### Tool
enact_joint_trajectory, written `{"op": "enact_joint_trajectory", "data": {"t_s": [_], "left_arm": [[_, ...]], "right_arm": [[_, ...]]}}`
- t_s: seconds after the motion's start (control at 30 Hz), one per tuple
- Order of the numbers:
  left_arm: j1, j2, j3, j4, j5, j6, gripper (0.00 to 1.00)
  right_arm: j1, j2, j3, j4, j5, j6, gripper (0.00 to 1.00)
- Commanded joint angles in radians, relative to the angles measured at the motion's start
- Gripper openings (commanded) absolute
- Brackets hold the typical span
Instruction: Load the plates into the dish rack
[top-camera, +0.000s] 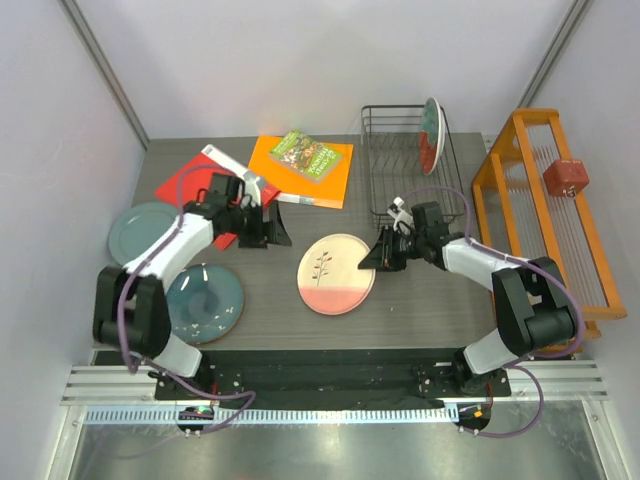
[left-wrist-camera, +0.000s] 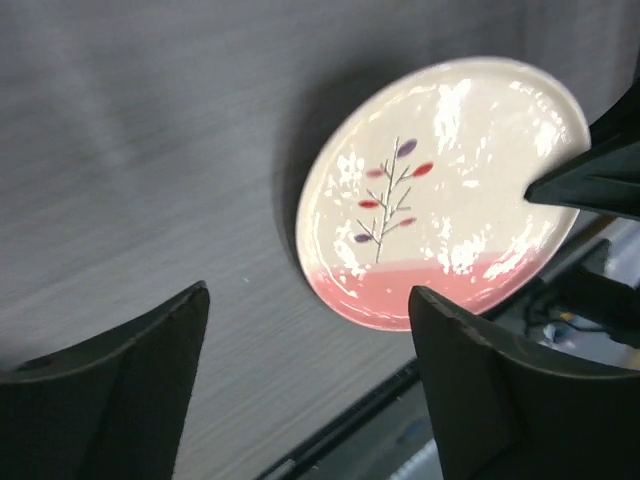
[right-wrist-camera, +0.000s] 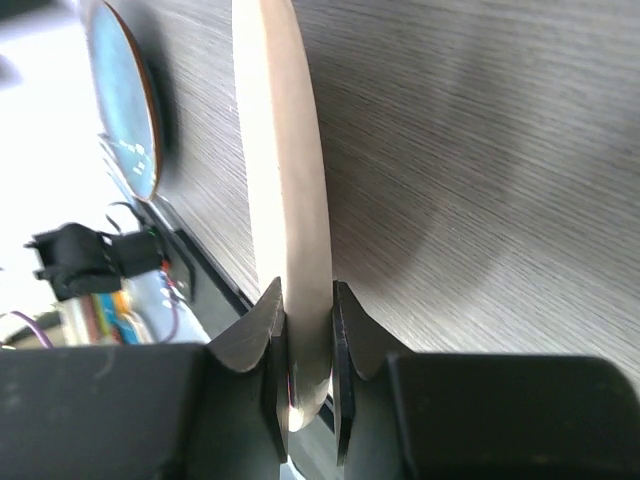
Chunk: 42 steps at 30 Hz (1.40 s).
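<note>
The cream-and-pink plate (top-camera: 336, 273) (left-wrist-camera: 440, 190) is at mid-table, and my right gripper (top-camera: 376, 254) (right-wrist-camera: 300, 330) is shut on its right rim (right-wrist-camera: 285, 180). My left gripper (top-camera: 270, 232) (left-wrist-camera: 310, 340) stands open just left of that plate, with nothing between its fingers (left-wrist-camera: 150, 380). A red plate with a teal face (top-camera: 430, 135) stands on edge in the black wire dish rack (top-camera: 400, 165). On the table at left lie the dark teal plate (top-camera: 205, 303) (right-wrist-camera: 120, 100) and the grey-green plate (top-camera: 140, 232).
A red book (top-camera: 195, 183) and an orange book (top-camera: 305, 170) with a green booklet on it lie at the back left. An orange wooden rack (top-camera: 550, 215) holding a small red box (top-camera: 565, 177) stands at the right edge.
</note>
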Motion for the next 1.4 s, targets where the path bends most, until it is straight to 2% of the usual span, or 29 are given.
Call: {"op": "enact_joint_trajectory", "data": {"t_s": [0.0,0.03,0.2,0.3,0.5,0.57,0.67,0.7,0.73,0.83,0.87,1.0,1.2,1.37], "left_arm": [[0.006,-0.243,0.081,-0.050,-0.220,0.111,0.87],[0.006,-0.268,0.086,-0.052,-0.250,0.114,0.99],[0.011,-0.349,0.116,-0.088,-0.455,0.192,0.99],[0.011,-0.333,0.127,-0.113,-0.561,0.197,0.99],[0.028,-0.325,0.121,-0.093,-0.491,0.137,1.00],[0.033,-0.325,0.119,-0.090,-0.471,0.120,1.00],[0.042,-0.340,0.109,-0.089,-0.517,0.129,0.99],[0.040,-0.345,0.106,-0.093,-0.580,0.140,0.99],[0.048,-0.343,0.092,-0.093,-0.705,0.130,1.00],[0.059,-0.325,0.095,-0.107,-0.770,0.151,0.99],[0.060,-0.325,0.092,-0.108,-0.772,0.151,0.99],[0.066,-0.343,0.063,-0.093,-0.714,0.133,1.00],[0.068,-0.340,0.034,-0.092,-0.674,0.116,0.99],[0.069,-0.326,0.037,-0.087,-0.671,0.117,0.99]], "right_arm": [[0.012,-0.075,0.159,-0.276,0.019,-0.200,0.02],[0.015,-0.084,0.227,-0.307,0.021,-0.217,0.01],[0.032,-0.101,0.481,-0.459,0.090,-0.314,0.01],[0.029,-0.074,0.647,-0.457,0.125,-0.345,0.01],[-0.032,0.061,0.963,-0.411,0.258,-0.359,0.01],[-0.064,0.133,1.090,-0.408,0.390,-0.354,0.01],[-0.080,0.230,1.252,-0.391,0.555,-0.381,0.01],[-0.080,0.250,1.323,-0.390,0.597,-0.388,0.01],[-0.078,0.268,1.351,-0.388,0.675,-0.391,0.01],[-0.070,0.327,1.421,-0.356,0.833,-0.409,0.01],[-0.067,0.333,1.427,-0.321,0.926,-0.414,0.01],[-0.046,0.402,1.482,-0.264,1.132,-0.486,0.01],[-0.043,0.471,1.540,-0.229,1.234,-0.560,0.01],[-0.040,0.493,1.505,-0.214,1.329,-0.628,0.01]]}}
